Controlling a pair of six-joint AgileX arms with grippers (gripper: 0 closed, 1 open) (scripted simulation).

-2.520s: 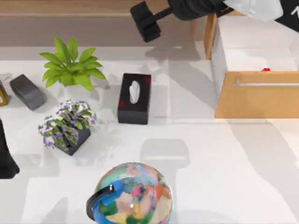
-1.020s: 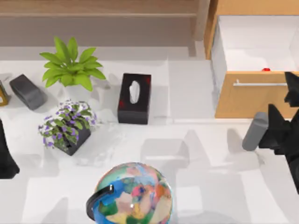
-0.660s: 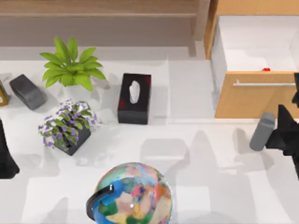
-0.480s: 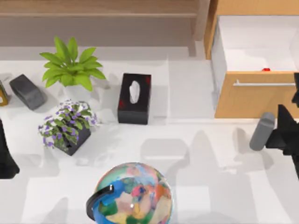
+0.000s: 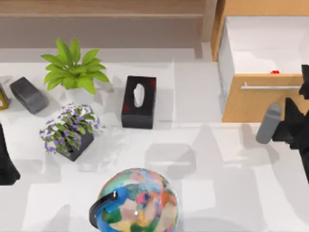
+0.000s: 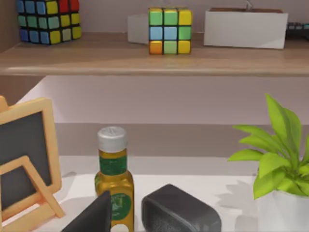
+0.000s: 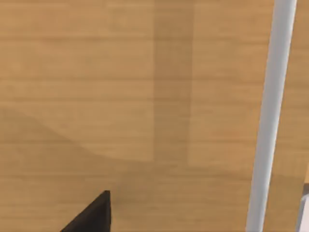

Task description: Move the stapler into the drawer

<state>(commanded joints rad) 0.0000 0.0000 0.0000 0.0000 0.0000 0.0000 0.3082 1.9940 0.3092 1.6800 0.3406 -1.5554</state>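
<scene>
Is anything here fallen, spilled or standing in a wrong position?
Nothing stands out. The tissue box, green plant, purple flowers and globe stand upright. The drawer is open, with the right gripper at its front.

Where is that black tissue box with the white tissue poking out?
In the top view, the black tissue box stands near the table's middle, right of the green leafy plant, left of the open wooden drawer, and beyond the colourful globe.
</scene>
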